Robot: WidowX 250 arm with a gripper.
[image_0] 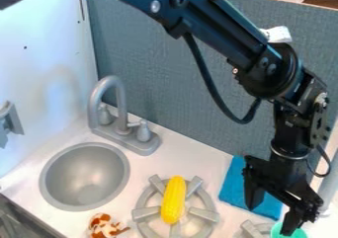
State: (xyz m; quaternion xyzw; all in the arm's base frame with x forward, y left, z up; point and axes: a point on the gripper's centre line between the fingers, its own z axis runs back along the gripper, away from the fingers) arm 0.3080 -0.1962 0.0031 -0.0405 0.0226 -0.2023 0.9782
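Claw [271, 218] released, fingers apart; round green item [299, 233] at 1 fingertip.

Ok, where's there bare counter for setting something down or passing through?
Best patch: the counter behind the corn's burner, between faucet and blue cloth. A narrower strip runs between sink and that burner, with the spotted toy at its front. Crowded: front right, where gripper, green item and second burner bunch up.
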